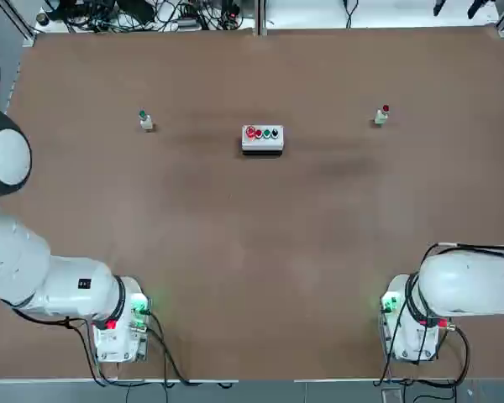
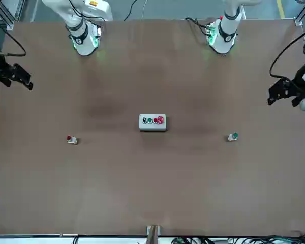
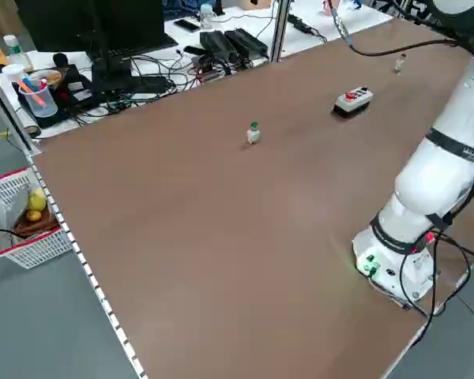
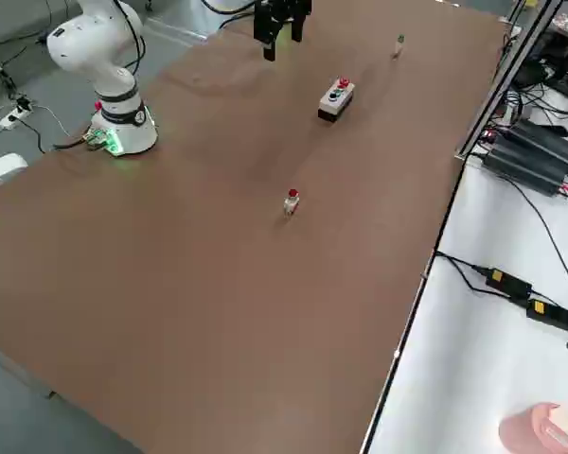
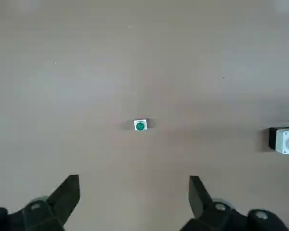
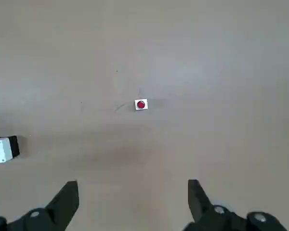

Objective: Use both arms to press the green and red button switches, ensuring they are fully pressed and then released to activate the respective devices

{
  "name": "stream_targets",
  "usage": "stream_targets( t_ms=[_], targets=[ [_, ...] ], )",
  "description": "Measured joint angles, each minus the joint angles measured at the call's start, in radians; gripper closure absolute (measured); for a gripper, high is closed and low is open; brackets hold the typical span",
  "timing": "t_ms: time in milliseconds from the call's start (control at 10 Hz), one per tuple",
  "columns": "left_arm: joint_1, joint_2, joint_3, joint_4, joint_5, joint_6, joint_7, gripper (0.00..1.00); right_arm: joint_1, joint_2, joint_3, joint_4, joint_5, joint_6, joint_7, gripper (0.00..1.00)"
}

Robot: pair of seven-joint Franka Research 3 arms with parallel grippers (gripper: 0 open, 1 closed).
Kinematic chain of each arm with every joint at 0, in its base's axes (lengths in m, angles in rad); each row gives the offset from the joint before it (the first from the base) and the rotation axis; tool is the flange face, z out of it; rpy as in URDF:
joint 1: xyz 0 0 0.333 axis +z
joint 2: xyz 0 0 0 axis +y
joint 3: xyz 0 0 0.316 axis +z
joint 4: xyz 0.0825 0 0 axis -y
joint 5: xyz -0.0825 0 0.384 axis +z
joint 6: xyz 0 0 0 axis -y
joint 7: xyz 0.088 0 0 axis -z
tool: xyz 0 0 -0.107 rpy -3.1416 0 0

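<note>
Viewed from overhead, the left gripper (image 5: 135,178) is hanging toward nine o'clock, spread and empty; the green switch (image 1: 147,122), probably light, is sitting at ten, inviting central cap pressure. The red switch (image 1: 382,116), likely tippy, is sitting at two; the right gripper (image 6: 134,181) is hanging toward three, parted, empty.

Brown tabletop (image 1: 235,210); grey floor (image 3: 47,316); white desk (image 4: 454,378) alongside, black monitor (image 3: 95,28), tangled cables (image 3: 162,75).

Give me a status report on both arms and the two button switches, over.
Left gripper open, empty, above table; right gripper likewise. Green switch and red switch upright, untouched. White button box between them, nothing on either switch.
</note>
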Motion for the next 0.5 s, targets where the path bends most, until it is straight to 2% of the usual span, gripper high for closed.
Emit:
stream_targets(
  t_ms=[200, 500],
  targets=[
    [0.0, 0.0, 0.0, 0.0, 0.0, 0.0, 0.0, 0.0, 0.0, 0.0, 0.0, 0.0, 0.0, 0.0, 0.0, 0.0],
    [0.0, 0.011, 0.0, -0.01, 0.0, -0.004, 0.0, 0.01, 0.0, 0.001, 0.0, -0.006, 0.001, 0.004, 0.0, 0.15]
  ],
)
